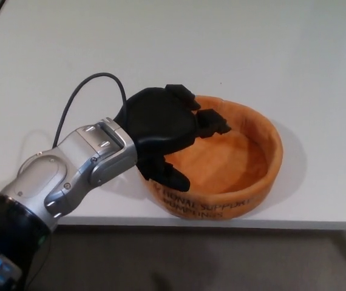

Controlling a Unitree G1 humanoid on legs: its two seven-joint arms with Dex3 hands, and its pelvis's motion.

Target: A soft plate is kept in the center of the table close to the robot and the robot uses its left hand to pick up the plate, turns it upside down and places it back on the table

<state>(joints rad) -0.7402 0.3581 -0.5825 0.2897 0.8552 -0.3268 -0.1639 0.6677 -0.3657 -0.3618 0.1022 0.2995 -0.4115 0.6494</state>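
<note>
We see one plate [234, 163], orange, upright at the near edge of the one table [270, 54], dark lettering on its front wall. One hand in view: left hand [161, 130] over the plate's left rim, thumb outside, two fingers [212, 121] inside, not clamped. One cable [85, 91] loops behind.

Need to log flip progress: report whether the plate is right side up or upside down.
Right side up. The orange plate shows its open hollow and raised rim facing up; the left hand sits at its left rim.
</note>
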